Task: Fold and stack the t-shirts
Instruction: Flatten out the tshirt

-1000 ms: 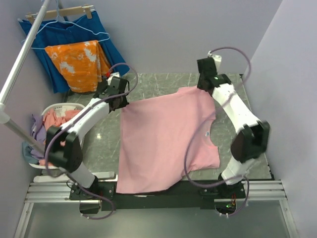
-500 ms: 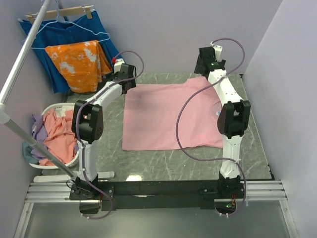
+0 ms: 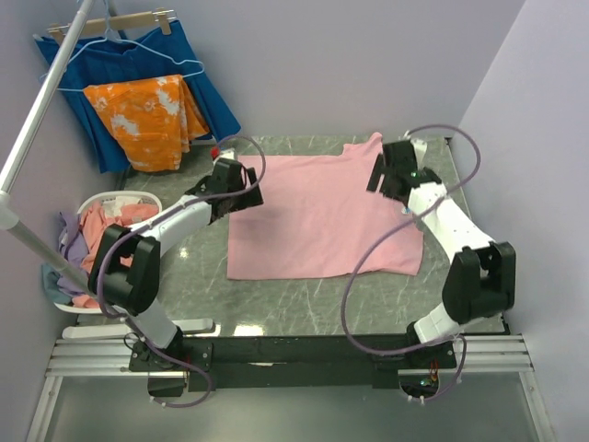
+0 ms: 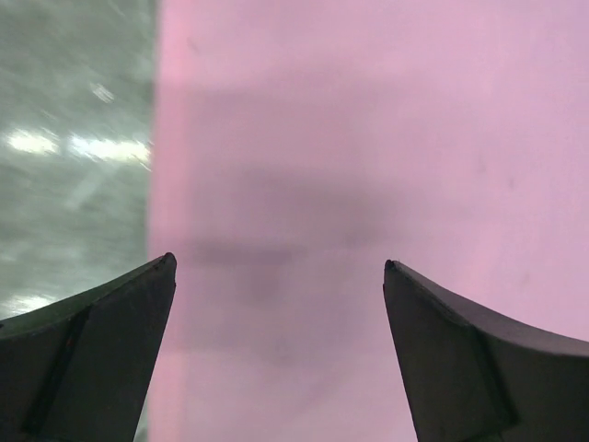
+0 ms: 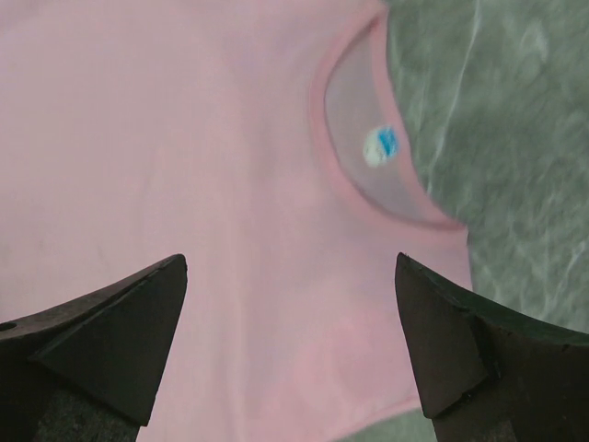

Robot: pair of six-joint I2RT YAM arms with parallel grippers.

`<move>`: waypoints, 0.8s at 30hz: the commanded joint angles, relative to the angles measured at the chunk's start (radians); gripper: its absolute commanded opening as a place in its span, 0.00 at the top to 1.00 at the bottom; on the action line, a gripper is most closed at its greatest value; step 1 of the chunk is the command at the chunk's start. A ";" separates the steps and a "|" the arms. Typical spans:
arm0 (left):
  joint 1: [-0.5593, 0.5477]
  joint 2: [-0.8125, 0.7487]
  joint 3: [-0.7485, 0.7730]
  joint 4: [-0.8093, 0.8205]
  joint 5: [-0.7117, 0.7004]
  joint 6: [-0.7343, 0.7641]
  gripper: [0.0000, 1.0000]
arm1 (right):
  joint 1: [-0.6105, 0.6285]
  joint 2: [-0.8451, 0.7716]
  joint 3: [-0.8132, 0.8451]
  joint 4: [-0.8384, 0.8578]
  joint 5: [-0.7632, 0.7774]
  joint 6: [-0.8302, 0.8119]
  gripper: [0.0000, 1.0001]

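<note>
Desk, grey marbled: one light pink t-shirt spread flat, neck opening towards the right, one sleeve at the far edge.
Left gripper: over the shirt's far left corner.
Right gripper: over the shirt's far right part, near the collar.
White basket, left of the desk: crumpled salmon-pink t-shirt, lilac t-shirt at its left side.
Back wall, on hangers: orange cloth with white blotches, in front of a dark blue pleated cloth.
</note>
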 commanded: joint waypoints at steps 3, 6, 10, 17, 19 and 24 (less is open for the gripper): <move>-0.030 0.058 -0.109 0.088 0.162 -0.090 0.01 | 0.030 -0.087 -0.245 0.022 -0.101 0.035 0.00; -0.038 0.121 -0.111 0.077 0.155 -0.107 0.01 | 0.033 -0.073 -0.284 0.045 -0.141 0.020 0.00; -0.045 0.158 -0.132 0.036 0.117 -0.139 0.01 | 0.043 -0.024 -0.299 0.043 -0.182 0.009 0.00; -0.062 0.075 -0.317 -0.032 0.040 -0.201 0.01 | 0.111 0.002 -0.406 0.049 -0.257 0.046 0.00; -0.062 0.032 -0.364 -0.044 0.034 -0.227 0.00 | 0.155 0.026 -0.432 0.043 -0.282 0.061 0.00; -0.079 -0.090 -0.456 -0.131 0.026 -0.283 0.01 | 0.302 0.022 -0.501 0.036 -0.311 0.146 0.00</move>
